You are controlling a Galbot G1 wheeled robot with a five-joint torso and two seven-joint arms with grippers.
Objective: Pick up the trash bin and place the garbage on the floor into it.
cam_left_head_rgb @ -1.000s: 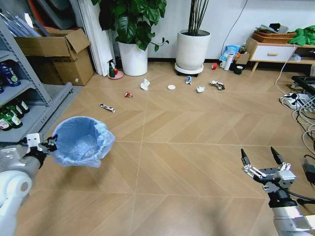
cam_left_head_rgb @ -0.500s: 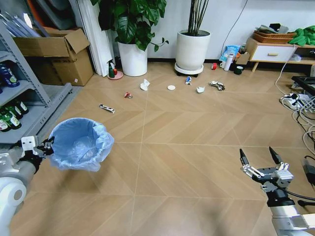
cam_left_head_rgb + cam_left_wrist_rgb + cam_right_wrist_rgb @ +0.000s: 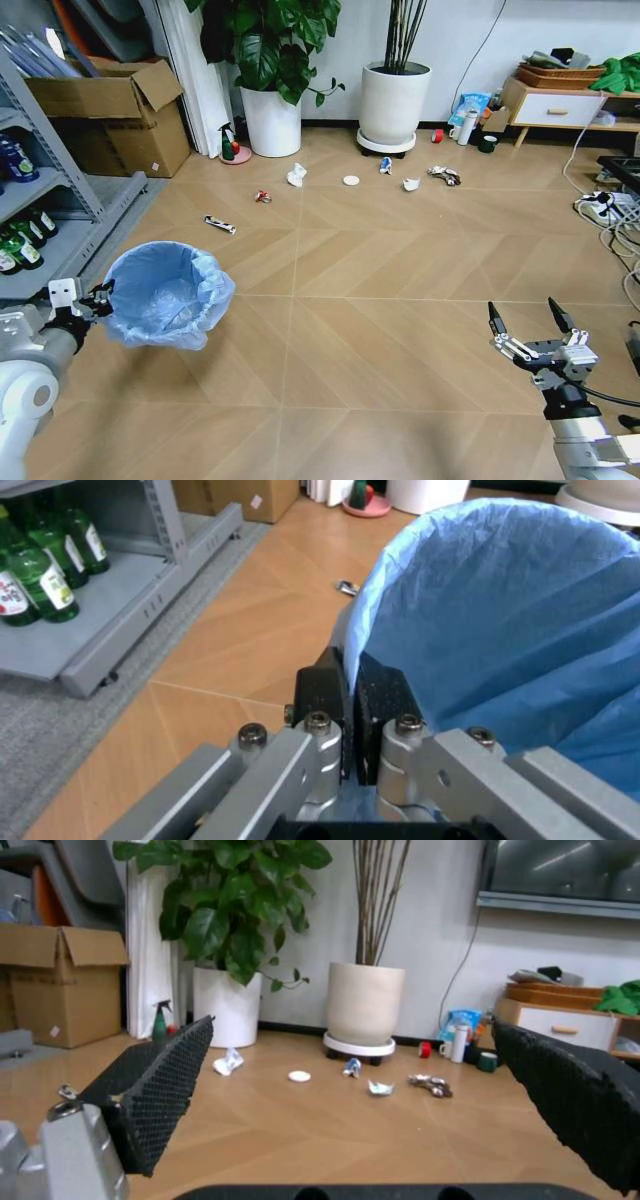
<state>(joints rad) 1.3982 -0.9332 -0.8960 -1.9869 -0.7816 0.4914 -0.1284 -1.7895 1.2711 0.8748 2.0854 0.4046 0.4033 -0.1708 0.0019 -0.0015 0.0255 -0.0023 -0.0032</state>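
Observation:
The trash bin (image 3: 168,295) with its crinkly light-blue bag hangs above the floor (image 3: 360,330) at the lower left. My left gripper (image 3: 98,295) is shut on its rim, and the left wrist view shows the fingers (image 3: 322,694) pinching the blue bag (image 3: 500,622). The garbage lies far ahead near the pots: crumpled white paper (image 3: 296,175), a white disc (image 3: 351,181), a red piece (image 3: 262,197), a dark wrapper (image 3: 220,224), a blue-white piece (image 3: 386,165), another white scrap (image 3: 410,184) and a dark crushed wrapper (image 3: 443,175). My right gripper (image 3: 531,320) hovers open at the lower right, holding nothing.
Two white plant pots (image 3: 392,100) stand at the back wall. A green spray bottle (image 3: 227,141) sits by the left pot. Grey shelving with green bottles (image 3: 20,245) and cardboard boxes (image 3: 110,110) line the left. Cables and a power strip (image 3: 600,205) lie at the right.
The whole head view has shifted slightly, so the camera moved. The bin stays held in my left gripper, and the right gripper stays open.

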